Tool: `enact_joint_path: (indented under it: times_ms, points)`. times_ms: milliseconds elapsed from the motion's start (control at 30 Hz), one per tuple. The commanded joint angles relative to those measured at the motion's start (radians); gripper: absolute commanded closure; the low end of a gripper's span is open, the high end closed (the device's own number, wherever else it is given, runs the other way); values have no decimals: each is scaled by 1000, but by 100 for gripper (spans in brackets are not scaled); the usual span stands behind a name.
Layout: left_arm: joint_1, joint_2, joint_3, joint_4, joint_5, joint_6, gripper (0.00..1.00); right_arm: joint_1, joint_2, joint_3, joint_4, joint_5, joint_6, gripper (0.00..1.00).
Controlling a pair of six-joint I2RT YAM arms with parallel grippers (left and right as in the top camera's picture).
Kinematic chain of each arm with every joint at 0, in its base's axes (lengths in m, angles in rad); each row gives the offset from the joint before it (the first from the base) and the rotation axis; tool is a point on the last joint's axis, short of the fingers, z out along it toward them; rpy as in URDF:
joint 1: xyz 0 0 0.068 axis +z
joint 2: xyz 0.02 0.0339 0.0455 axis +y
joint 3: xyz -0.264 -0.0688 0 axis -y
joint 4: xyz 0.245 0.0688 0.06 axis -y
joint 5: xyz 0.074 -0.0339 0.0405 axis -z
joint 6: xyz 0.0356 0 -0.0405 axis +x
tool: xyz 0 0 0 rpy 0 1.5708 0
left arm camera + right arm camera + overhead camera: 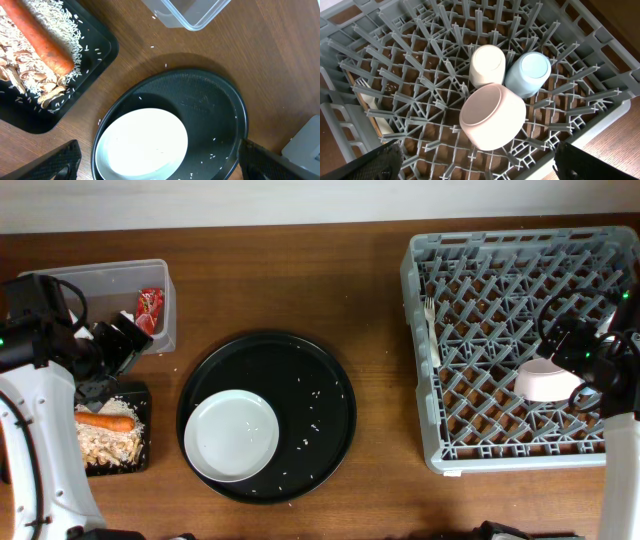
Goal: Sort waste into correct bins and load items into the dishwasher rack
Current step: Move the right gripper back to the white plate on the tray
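My left gripper (128,340) (160,170) hangs open and empty between the clear tub (110,280) (190,12) and the flat black tray (143,392) (95,65). The tub holds the red wrapper (149,308). An orange carrot (105,421) (45,40) lies on the tray among pale rice crumbs and brown bits. A white plate (232,435) (145,142) rests to one side of the left fingers. Over the grey dishwasher rack (420,380) (600,55) my right gripper (565,350) (477,167) stands open above an upturned pale pink bowl (545,380) (492,116). Beside the bowl sit a white cup (487,65) and a light-blue cup (530,72).
The plate lies on a large round black tray (310,380) (215,100) scattered with rice grains. A white fork (431,320) lies along the rack's left side. Loose grains dot the wooden table between the flat tray and the round tray.
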Motion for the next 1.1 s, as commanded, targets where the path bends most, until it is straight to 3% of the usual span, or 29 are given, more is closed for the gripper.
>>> enact_joint_path:
  times_ms: [0, 333, 400, 500, 600, 667, 733, 900, 1000, 1067]
  points:
    - [6, -4, 0, -1, 7, 2, 1, -6, 3, 11, 2, 17, 12, 1]
    - [6, -4, 0, 0, 7, 2, 1, -6, 3, 11, 21, -20, 12, 1]
    - [6, -4, 0, -1, 7, 2, 1, -6, 3, 11, 48, -190, 13, 1]
    - [6, -4, 0, -1, 7, 2, 1, -5, 4, 11, 5, -775, 15, 1]
    - [6, -4, 0, -1, 7, 2, 1, 74, 8, 11, 10, -991, -85, 2]
    - [6, -4, 0, 0, 7, 2, 1, 200, 10, 10, 2, -941, -105, 9]
    - [6, -4, 0, 0, 7, 2, 1, 424, 34, 10, 21, -810, -93, 10]
    - [6, -4, 0, 0, 7, 2, 1, 887, 255, 10, 138, -394, 204, 10]
    - [6, -4, 0, 0, 7, 2, 1, 1033, 443, 10, 261, -369, 271, 12]
    - [6, -4, 0, 0, 7, 2, 1, 1101, 591, 10, 333, -365, 320, 20]
